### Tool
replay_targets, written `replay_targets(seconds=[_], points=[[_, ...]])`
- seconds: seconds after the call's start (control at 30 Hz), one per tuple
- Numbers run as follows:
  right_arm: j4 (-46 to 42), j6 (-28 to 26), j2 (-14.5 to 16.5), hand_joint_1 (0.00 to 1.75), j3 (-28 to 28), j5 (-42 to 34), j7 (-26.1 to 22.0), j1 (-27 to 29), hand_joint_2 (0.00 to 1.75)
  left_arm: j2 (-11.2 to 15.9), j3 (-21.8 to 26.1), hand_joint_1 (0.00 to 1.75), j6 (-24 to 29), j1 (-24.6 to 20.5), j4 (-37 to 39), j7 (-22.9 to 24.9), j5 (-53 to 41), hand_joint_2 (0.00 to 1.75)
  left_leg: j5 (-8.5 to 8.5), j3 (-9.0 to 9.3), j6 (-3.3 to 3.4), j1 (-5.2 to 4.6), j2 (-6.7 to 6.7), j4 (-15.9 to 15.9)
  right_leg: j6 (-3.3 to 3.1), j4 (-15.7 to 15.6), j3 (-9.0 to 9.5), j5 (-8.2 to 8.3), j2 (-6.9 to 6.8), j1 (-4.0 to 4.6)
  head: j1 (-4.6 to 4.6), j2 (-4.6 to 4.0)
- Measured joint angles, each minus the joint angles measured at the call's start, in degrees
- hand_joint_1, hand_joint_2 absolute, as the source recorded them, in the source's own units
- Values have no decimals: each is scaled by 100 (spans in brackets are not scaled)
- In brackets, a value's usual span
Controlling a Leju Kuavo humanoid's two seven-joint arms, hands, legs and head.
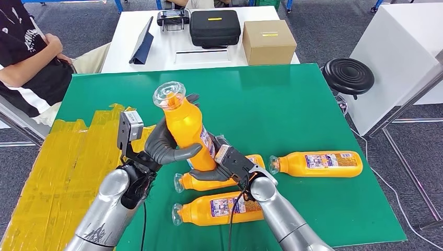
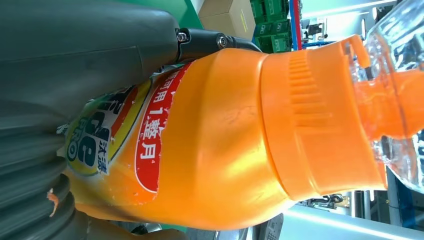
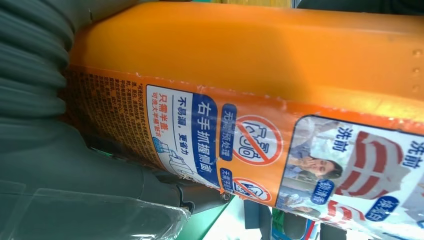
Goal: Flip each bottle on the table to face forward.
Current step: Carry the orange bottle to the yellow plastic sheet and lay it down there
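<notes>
An orange bottle (image 1: pixel 187 129) with a clear cap stands raised and slightly tilted over the green table (image 1: pixel 292 99). My left hand (image 1: pixel 166 149) grips its middle from the left. My right hand (image 1: pixel 232 163) holds its lower part from the right. The left wrist view shows the bottle's (image 2: pixel 225 150) red-and-yellow front label beside my left hand (image 2: pixel 75 60). In the right wrist view the bottle's (image 3: pixel 250 60) blue-and-white back label lies against my right hand (image 3: pixel 75 165). Three more orange bottles lie on their sides: one at the right (image 1: pixel 318 163), one near the front (image 1: pixel 219 207), one (image 1: pixel 206 183) partly hidden behind my hands.
Yellow tape (image 1: pixel 57 167) covers the table's left part. A person (image 1: pixel 31 57) sits at the far left. Behind stands a white table (image 1: pixel 156 55) with a black case (image 1: pixel 214 27) and a cardboard box (image 1: pixel 268 42). A black stool (image 1: pixel 348 76) is at the right.
</notes>
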Motion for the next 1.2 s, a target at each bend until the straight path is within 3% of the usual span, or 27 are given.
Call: replay_targets(seconds=[0.7, 0.73, 0.8, 0.87, 0.93, 1.2], points=[[54, -60, 27, 175, 1, 122, -47, -1, 175, 0, 0, 0, -33, -6, 48, -18, -83, 175, 0, 0, 0, 0, 0, 0, 0, 0, 0, 0, 0, 0, -1, -1], [63, -57, 36, 175, 1, 119, -47, -5, 175, 0, -1, 7, -37, -9, 48, -18, -81, 175, 0, 0, 0, 0, 0, 0, 0, 0, 0, 0, 0, 0, -1, 0], [87, -57, 53, 175, 3, 113, -47, -16, 175, 0, -1, 44, -45, -13, 48, -18, -74, 175, 0, 0, 0, 0, 0, 0, 0, 0, 0, 0, 0, 0, 0, 0], [108, -58, 71, 175, 4, 105, -47, -27, 175, 0, -2, 124, -54, -15, 48, -18, -66, 175, 0, 0, 0, 0, 0, 0, 0, 1, 0, 0, 0, 0, 0, -1], [122, -61, 84, 175, 4, 102, -47, -32, 175, 0, -2, 175, -61, -15, 48, -18, -60, 175, 0, 0, 0, 0, 0, 0, 0, 1, 0, 0, 0, 0, 0, 0], [129, -85, 120, 175, 8, 80, -47, -30, 175, 0, 0, 175, -63, -15, 48, -20, -46, 175, 0, 0, 0, 0, 0, 0, 0, 1, 0, 0, 0, 0, -1, 1]])
